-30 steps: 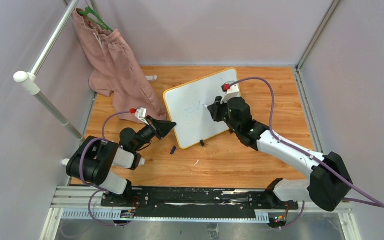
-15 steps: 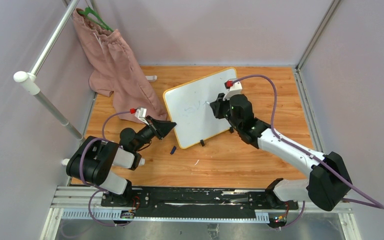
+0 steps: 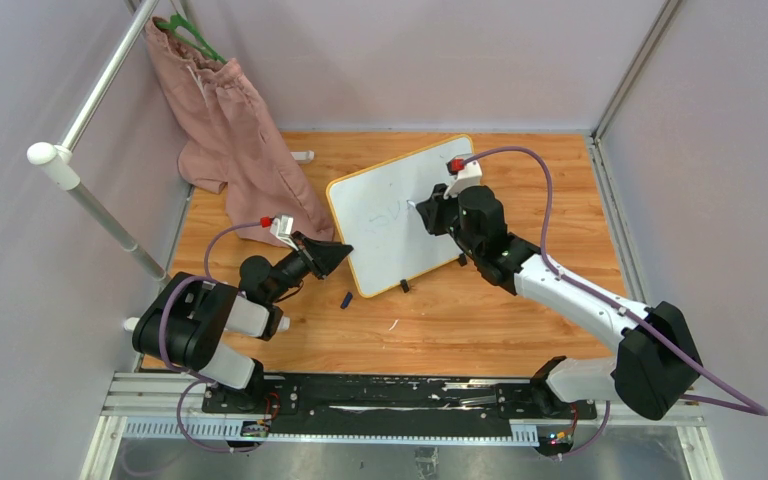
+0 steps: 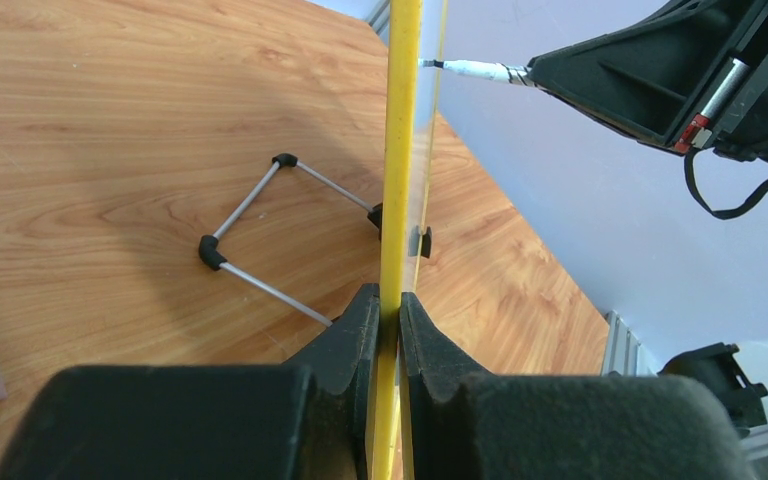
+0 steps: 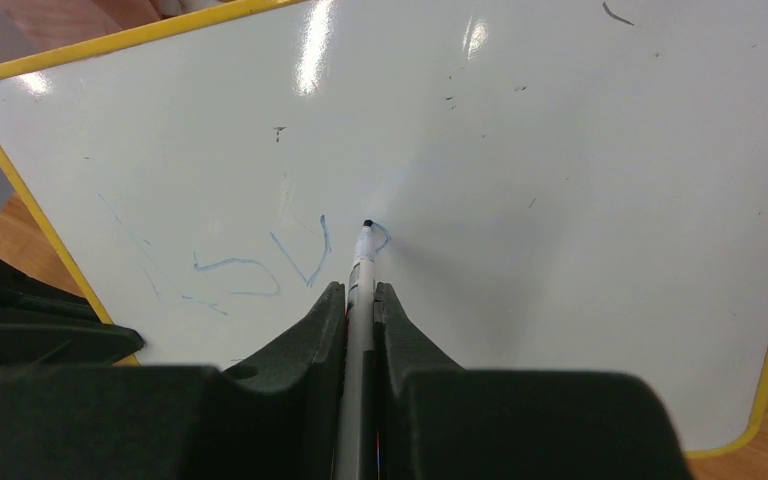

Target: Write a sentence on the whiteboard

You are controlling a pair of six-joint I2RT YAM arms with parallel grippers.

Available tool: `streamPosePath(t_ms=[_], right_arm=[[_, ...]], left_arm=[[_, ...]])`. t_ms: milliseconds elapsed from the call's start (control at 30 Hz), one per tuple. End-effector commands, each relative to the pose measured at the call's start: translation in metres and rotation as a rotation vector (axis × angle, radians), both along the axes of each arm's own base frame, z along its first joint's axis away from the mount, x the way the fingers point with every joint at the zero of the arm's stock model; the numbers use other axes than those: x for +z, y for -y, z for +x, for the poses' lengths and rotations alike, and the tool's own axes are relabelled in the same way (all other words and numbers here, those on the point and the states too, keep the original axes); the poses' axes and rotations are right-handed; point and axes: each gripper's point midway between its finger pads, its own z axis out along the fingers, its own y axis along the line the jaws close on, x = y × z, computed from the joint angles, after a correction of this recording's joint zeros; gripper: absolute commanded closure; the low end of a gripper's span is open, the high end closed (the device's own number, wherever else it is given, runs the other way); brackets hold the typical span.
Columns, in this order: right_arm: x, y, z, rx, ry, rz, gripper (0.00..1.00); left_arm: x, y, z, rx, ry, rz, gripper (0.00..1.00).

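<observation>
I have two end effectors on one whiteboard (image 3: 380, 245), which stands tilted near the middle of the wooden worktop (image 3: 520, 320); my left end effector (image 4: 390, 315) is clenched on the board's yellow frame at its left edge, one finger on each face; my right end effector (image 5: 360, 300) is clamped around one marker (image 5: 363, 262), whose dark tip touches the white surface; the sentence (image 5: 250, 265) is only a few faint blue strokes, mostly left of the tip (I cannot read them as words); one small dark piece (image 3: 346, 299) lies on the worktop just beside the board's near corner; one pink garment (image 3: 230, 130) hangs at the far left.
</observation>
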Motion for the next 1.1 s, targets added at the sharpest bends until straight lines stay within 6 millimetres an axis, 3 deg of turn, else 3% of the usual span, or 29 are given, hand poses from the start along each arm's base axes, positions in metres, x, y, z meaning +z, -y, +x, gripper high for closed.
streamPosePath(t_ms=[0,500,1067], right_arm=[[-0.003,-0.005,-0.003,0.027,-0.011,0.013,1.0],[-0.04,0.011,-0.015,-0.002,-0.092,-0.048,1.0],[-0.023,0.041,0.001,-0.112,-0.059,-0.041,1.0]], left_arm=[[0.02,0.002,-0.005,-0.014,0.088,-0.018,1.0],[0.021,0.003,-0.005,-0.016,0.092,-0.02,1.0],[0.02,0.002,-0.006,-0.016,0.09,-0.019,1.0]])
